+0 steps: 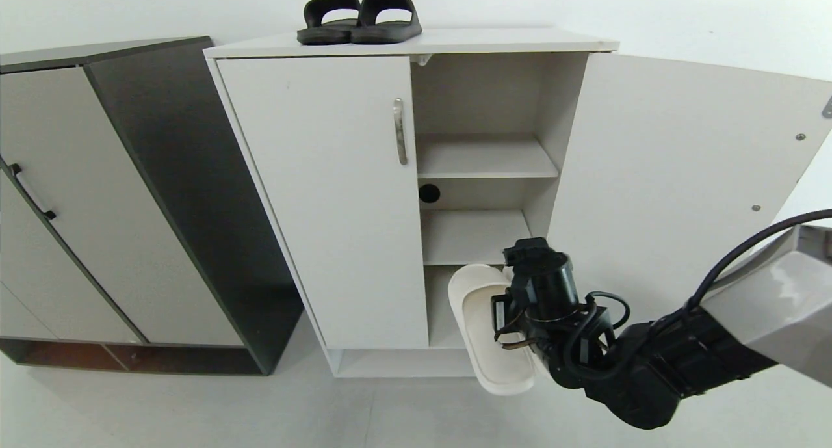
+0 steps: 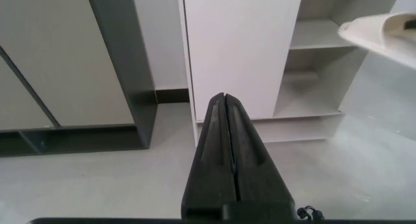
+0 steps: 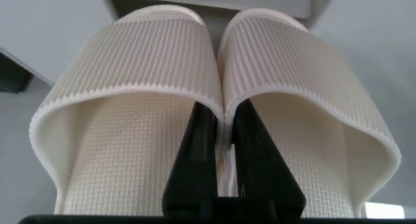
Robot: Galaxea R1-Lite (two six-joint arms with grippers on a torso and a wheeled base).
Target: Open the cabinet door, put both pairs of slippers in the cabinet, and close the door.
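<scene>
Two pairs were in play, and you had only one in hand. Your right pincer (image 1: 513, 321) was clenched on the cream slippers (image 1: 484, 334), its fingers (image 3: 201, 152) pinching the two inner edges together just behind the straps. That looked like a deliberate grip, since one squeeze carried both shoes as a unit. You held the pair off the floor and tilted, toe ends toward the white cabinet (image 1: 325, 194), just in front of its bottom compartment (image 1: 442, 305). I judged that angle was meant to let them slide in under the shelf above (image 1: 474, 237) without catching its edge.

The right door (image 1: 669, 175) stood swung wide, well out of the arm's path. The left door (image 1: 325, 240) was shut, so you had only the right half of the opening to work through.

The black slippers (image 1: 359, 19) sat side by side on top of the cabinet, near its left half, not yet handled.

Your left pincer (image 2: 225, 152) was clenched on nothing, fingers pressed flat together. It hung low over the floor (image 2: 130, 185), facing the cabinet's closed door, well apart from the cream pair and out of the way.

By my reckoning you were at the first placing, with the second pair and the door closing yet to do.
</scene>
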